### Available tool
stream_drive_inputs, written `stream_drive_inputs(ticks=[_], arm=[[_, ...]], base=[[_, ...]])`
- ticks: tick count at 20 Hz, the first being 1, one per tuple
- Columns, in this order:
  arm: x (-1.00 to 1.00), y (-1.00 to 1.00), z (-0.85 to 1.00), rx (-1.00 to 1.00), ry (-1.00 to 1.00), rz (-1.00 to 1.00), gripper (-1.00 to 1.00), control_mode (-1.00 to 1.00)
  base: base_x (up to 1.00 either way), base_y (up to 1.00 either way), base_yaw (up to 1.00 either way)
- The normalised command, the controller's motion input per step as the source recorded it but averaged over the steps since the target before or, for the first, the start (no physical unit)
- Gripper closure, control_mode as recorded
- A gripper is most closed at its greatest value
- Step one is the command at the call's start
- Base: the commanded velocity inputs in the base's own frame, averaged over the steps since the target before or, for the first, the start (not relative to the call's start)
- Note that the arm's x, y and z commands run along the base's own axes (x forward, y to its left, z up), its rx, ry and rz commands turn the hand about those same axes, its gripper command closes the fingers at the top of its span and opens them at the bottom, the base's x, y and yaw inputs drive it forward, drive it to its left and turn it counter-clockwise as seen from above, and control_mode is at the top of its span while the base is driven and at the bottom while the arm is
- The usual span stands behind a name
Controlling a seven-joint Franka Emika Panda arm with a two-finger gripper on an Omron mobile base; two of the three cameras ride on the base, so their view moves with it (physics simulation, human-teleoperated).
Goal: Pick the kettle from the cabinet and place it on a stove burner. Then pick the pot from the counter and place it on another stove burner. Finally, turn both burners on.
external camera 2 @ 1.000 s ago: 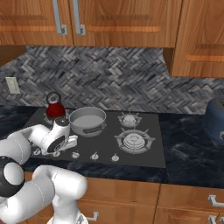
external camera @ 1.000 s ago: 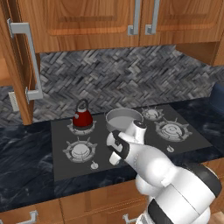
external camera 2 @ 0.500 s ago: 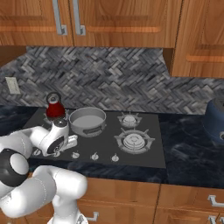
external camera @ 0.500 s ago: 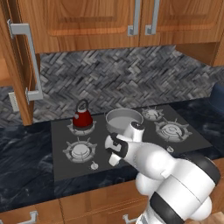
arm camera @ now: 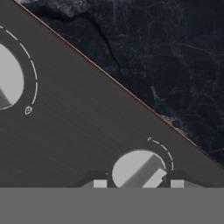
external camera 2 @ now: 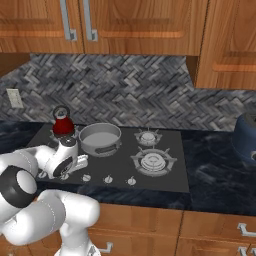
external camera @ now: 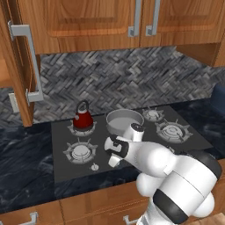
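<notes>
- Arm folded low over the front edge of the cooktop (external camera: 176, 145), wrist bent down, gripper (external camera: 110, 161) pointing at the row of front knobs, left of the cooktop's middle.
- In the hand view, gripper (arm camera: 138, 184) right over one round silver knob (arm camera: 139, 170); fingertips (arm camera: 99, 183) flanking it on either side, close to its rim; contact impossible to tell, so jaws narrow around the knob, firm grip not confirmed.
- A second knob (arm camera: 8, 81) at the left edge of the hand view, well apart from the first.
- Black veined counter (arm camera: 166, 57) running along the cooktop's front edge in that view.
- Kettle (external camera: 82, 117) upright on the back-left burner (external camera: 72, 128), near the cooktop's back-left corner.
- Pot (external camera: 125, 121) on the back-middle burner, just beside the kettle; open top, inside plain grey with nothing seen in it.
- Front-left burner (external camera: 80, 151) bare, just beside the gripper.
- Cabinet (external camera: 19, 61) door with its long grey bar handle standing open at the left edge of the left base view.
</notes>
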Motion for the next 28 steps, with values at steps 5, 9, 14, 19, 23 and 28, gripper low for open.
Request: stream_drive_inputs(ticks=[5,9,14,19,23,28], arm=[[-0.03,0.65,-0.11,-0.12,-0.03,-0.01,1.0,-1.0],[-0.18,0.48,-0.2,-0.23,-0.02,0.0,1.0,-1.0],[-0.13,0.46,-0.32,-0.28,-0.06,0.04,1.0,-1.0],[-0.11,0.52,-0.34,-0.28,-0.06,0.08,1.0,-1.0],[-0.12,0.5,-0.36,-0.26,-0.08,0.14,1.0,-1.0],[-0.16,0.49,-0.37,-0.24,-0.1,0.17,1.0,-1.0]], base=[[0.0,0.0,0.0],[0.0,0.0,0.0],[0.0,0.0,0.0],[0.0,0.0,0.0],[0.0,0.0,0.0],[0.0,0.0,0.0]])
